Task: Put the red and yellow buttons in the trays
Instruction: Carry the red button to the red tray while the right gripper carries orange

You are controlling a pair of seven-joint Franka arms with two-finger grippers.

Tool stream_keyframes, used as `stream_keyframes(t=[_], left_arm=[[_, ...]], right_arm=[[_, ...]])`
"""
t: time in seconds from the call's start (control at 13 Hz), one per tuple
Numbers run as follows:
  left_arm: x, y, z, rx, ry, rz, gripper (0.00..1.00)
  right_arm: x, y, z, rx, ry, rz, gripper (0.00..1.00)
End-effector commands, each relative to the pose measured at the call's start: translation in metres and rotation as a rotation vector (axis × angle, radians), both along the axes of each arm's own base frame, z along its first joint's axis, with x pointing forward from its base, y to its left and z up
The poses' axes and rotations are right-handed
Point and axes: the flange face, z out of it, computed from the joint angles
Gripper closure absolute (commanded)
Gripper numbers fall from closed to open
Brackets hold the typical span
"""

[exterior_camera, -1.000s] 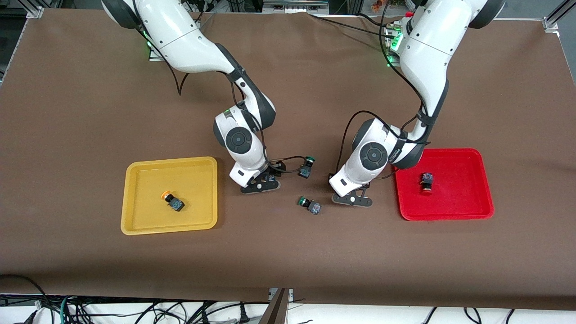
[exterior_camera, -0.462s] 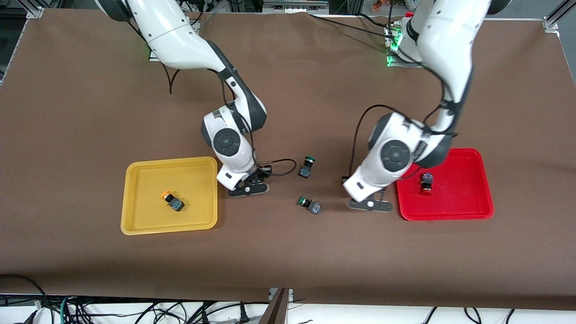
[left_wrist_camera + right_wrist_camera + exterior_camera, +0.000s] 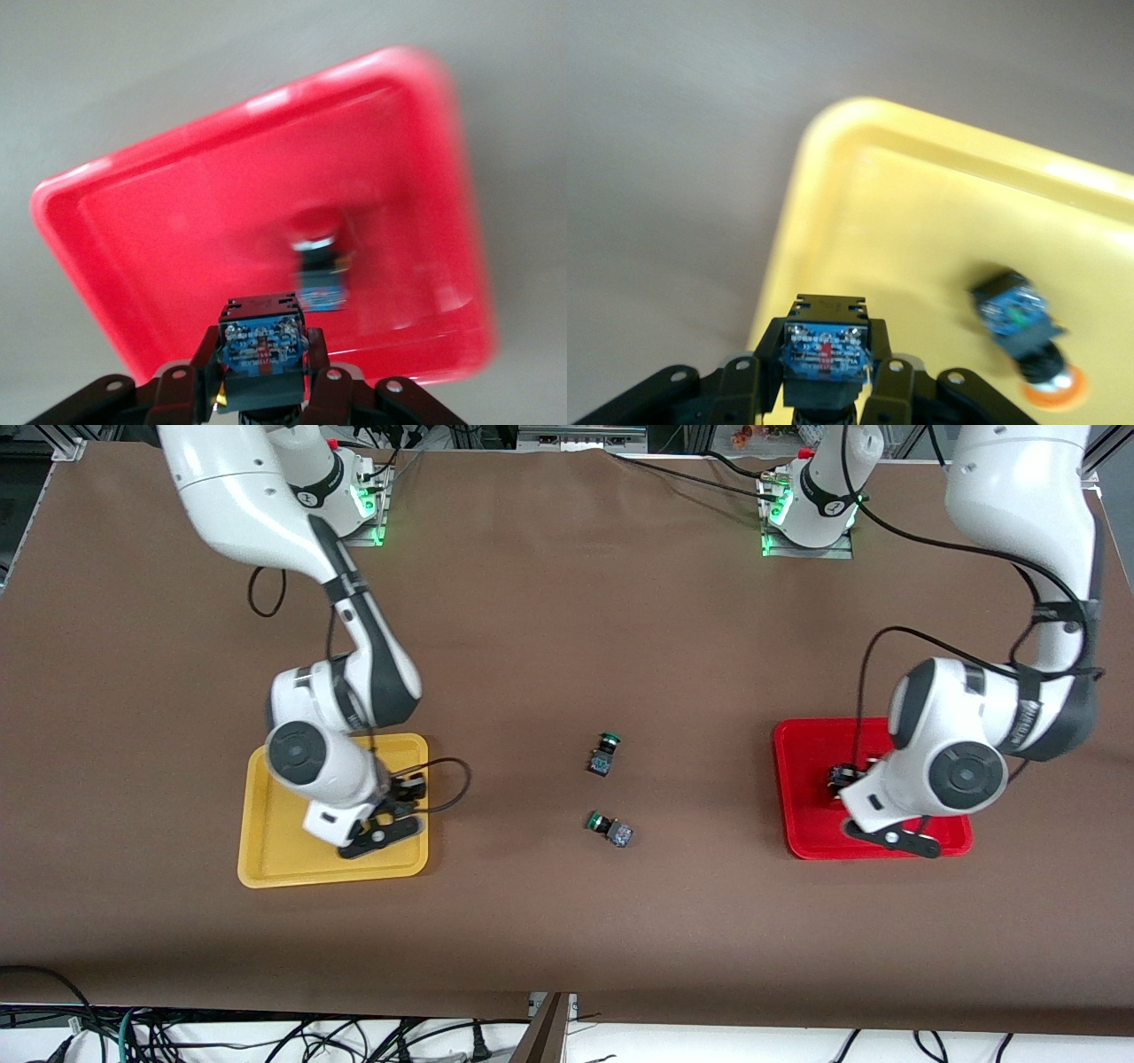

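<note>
My right gripper (image 3: 381,837) hangs over the yellow tray (image 3: 266,875) and is shut on a dark button body with a blue label (image 3: 824,341); its cap is hidden. An orange-yellow button (image 3: 1023,335) lies in that tray (image 3: 921,204), hidden under the arm in the front view. My left gripper (image 3: 890,837) hangs over the red tray (image 3: 797,737) and is shut on another dark button body (image 3: 261,335), cap hidden. A red button (image 3: 317,261) lies in the red tray (image 3: 177,230) and shows partly in the front view (image 3: 837,778).
Two green-capped switches lie on the brown cloth in the middle of the table, one (image 3: 605,753) farther from the front camera, one (image 3: 609,829) nearer. Cables run from both wrists.
Both arms have swung outward from the middle of the table, each with a button: the right gripper to over the yellow tray, the left gripper to over the red tray.
</note>
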Motion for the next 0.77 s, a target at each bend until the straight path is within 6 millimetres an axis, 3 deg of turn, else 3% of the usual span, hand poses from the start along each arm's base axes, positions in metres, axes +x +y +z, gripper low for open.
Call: stream_keyframes(t=[0.0, 0.08, 0.15, 0.23, 0.38, 0.54, 0.69], left_arm=[[0.002, 0.029, -0.042, -0.014, 0.040, -0.041, 0.86], [0.000, 0.030, -0.045, -0.016, 0.040, -0.039, 0.28], [0.001, 0.032, -0.044, -0.022, 0.039, -0.037, 0.00], [0.001, 0.029, -0.034, -0.022, 0.034, -0.040, 0.00], [0.006, 0.011, 0.015, -0.027, -0.025, -0.060, 0.00], [0.007, -0.015, 0.102, -0.056, -0.133, -0.074, 0.00], [-0.006, -0.023, 0.179, -0.091, -0.175, -0.050, 0.00]], right_arm=[[-0.013, 0.002, -0.015, 0.011, 0.052, -0.058, 0.16], [-0.015, 0.002, -0.008, 0.014, 0.052, -0.089, 0.01], [-0.016, 0.001, 0.002, 0.015, 0.052, -0.124, 0.01], [-0.018, 0.002, 0.018, 0.012, 0.064, -0.157, 0.01], [-0.019, 0.002, 0.070, 0.032, 0.035, -0.164, 0.01], [-0.026, -0.008, 0.140, 0.042, 0.001, -0.164, 0.01], [-0.036, -0.032, 0.202, -0.002, -0.022, -0.157, 0.01]])
